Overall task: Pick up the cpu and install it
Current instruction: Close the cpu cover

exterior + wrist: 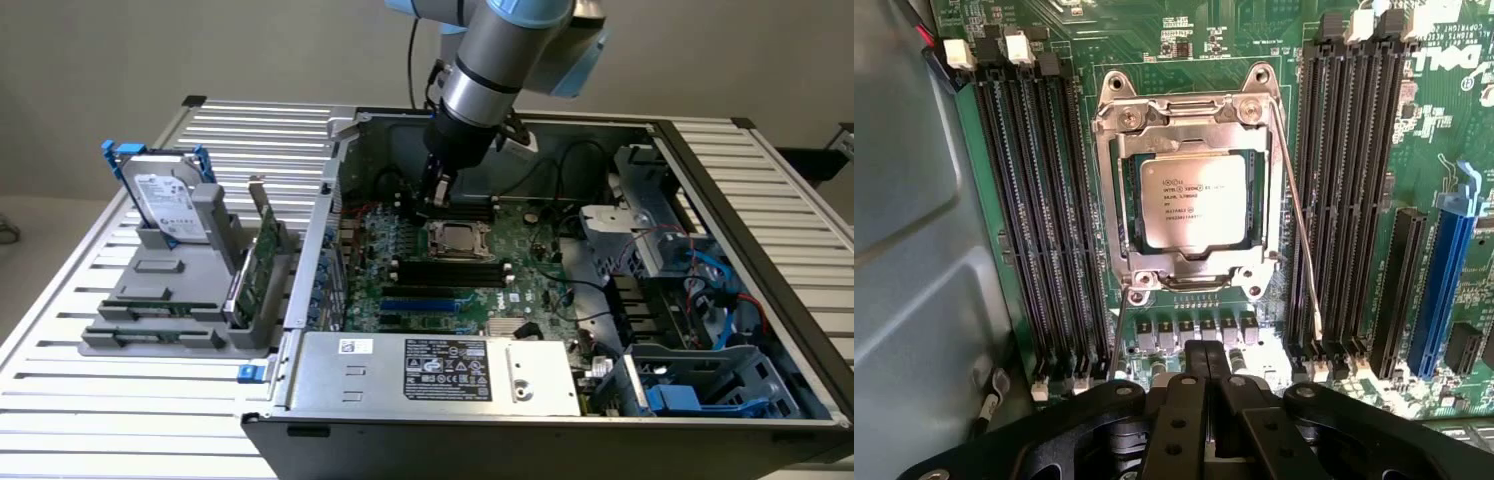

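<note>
- Gripper: the black two-fingered claw on the silver-and-blue arm hangs in the upper centre of the exterior view. It reaches down into the open black computer case.
- Claw state: in the wrist view you see its fingers pressed together, with nothing pinched between them.
- Cpu: the small flat square chip, with a silver-grey metal top and a pale rim, lies flat in the dark square socket. The socket's bright metal frame lies over the chip's edges. In the exterior view the chip sits at the middle of the frame, on the green motherboard.
- Key relation: from the claw tip, the cpu lies just below and slightly toward the exterior view's right. It is near the tip but apart from it, with no contact. The chip is nearly square, so you have no long axis to align (only its printed lines give it a direction).
- Surroundings: long black memory slots flank the socket on both sides. The rectangular silver hard drive, with a white label and blue handles, stands in a grey plastic rack at the left of the exterior view, well apart from the claw.
- Judgement: the chip appears seated. You cannot tell whether the thin wire lever beside the socket is latched.
</note>
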{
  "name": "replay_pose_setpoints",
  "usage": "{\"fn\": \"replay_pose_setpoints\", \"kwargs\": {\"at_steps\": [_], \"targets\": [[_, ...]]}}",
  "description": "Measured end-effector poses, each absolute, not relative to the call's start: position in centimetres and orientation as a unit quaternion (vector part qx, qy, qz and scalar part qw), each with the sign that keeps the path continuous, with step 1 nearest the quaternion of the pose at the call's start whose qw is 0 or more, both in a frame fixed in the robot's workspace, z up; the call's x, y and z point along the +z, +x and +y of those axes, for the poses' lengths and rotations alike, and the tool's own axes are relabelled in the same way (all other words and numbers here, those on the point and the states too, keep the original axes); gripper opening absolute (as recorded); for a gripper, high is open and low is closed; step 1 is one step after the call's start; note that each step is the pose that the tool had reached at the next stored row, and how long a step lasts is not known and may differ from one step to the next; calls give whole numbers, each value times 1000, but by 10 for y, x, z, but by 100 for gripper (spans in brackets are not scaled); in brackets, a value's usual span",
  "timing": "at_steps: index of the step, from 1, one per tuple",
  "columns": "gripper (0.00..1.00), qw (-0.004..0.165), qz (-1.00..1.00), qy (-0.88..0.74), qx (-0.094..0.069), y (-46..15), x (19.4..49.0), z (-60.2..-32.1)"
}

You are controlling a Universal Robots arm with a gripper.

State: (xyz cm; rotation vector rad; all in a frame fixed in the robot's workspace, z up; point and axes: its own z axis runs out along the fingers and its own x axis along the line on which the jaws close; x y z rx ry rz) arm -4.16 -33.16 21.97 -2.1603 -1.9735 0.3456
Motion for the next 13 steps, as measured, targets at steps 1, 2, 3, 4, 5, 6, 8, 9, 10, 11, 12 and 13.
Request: {"fn": "replay_pose_setpoints", "kwargs": {"at_steps": [1,2,3,4,5,6,8,9,10,11,12,13], "targets": [[11,98,-662,-734,116,-42,220,-332],[11,99,-657,-738,115,-42,220,-332],[11,100,-652,-742,115,-42,220,-332],[11,100,-648,-747,114,-42,220,-332],[11,101,-643,-751,113,-42,220,-332],[11,102,-638,-755,113,-42,220,-332],[11,103,-633,-759,112,-42,220,-332],[11,103,-631,-761,112,-42,220,-332],[11,103,-629,-763,112,-43,220,-332],[11,104,-627,-764,111,-43,220,-332],[11,104,-625,-766,111,-43,220,-332],[11,104,-624,-767,111,-43,220,-332]]}}
